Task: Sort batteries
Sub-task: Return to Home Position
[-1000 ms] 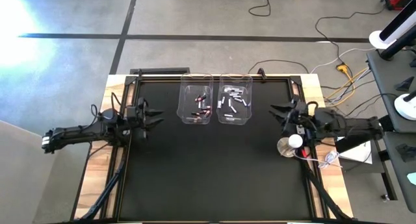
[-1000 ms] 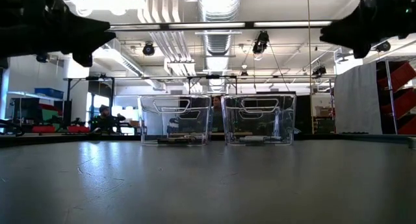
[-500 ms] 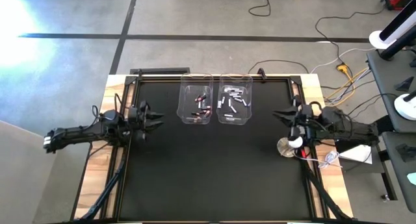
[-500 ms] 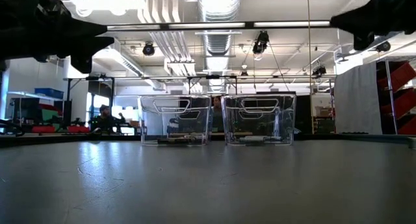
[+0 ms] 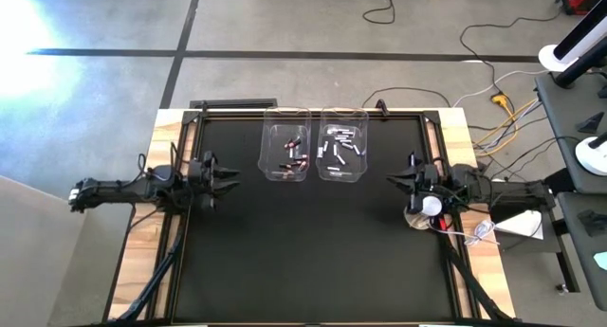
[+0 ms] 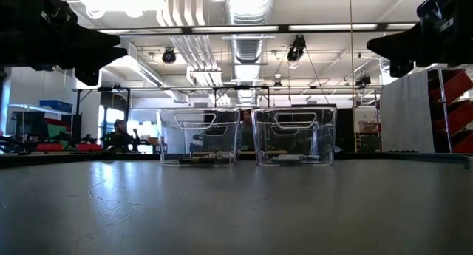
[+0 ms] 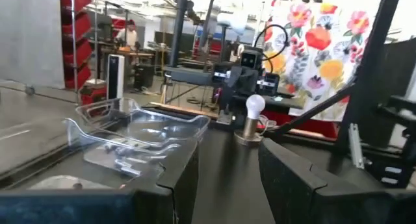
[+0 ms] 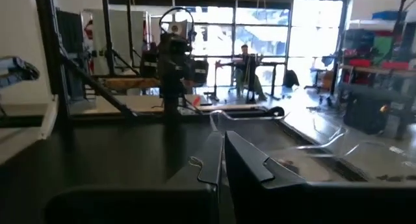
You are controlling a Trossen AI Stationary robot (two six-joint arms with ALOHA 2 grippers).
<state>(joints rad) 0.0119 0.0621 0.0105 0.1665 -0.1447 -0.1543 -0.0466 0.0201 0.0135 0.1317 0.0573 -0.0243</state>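
Two clear plastic bins stand side by side at the far middle of the black table. The left bin [image 5: 286, 154] has dark batteries with red marks [image 5: 293, 162] lying on its floor. Silvery-white batteries [image 5: 338, 153] lie on the floor of the right bin [image 5: 342, 154]. My left gripper [image 5: 230, 173] hovers open at the table's left side, pointing level toward the right, with nothing between its fingers [image 7: 188, 185]. At the right side my right gripper [image 5: 389, 180] is shut and empty, pointing level toward the left; its fingers [image 8: 244, 160] meet in the right wrist view.
A light bulb on a round silver base [image 5: 422, 210] with a white wire stands at the table's right edge, beside my right arm. Wooden borders [image 5: 142, 261] flank the black mat [image 5: 303, 251]. Cables lie on the floor beyond the far edge.
My right gripper has shut its fingers on nothing and sunk a little above the table's right side, levelling out. The bins and batteries have not moved.
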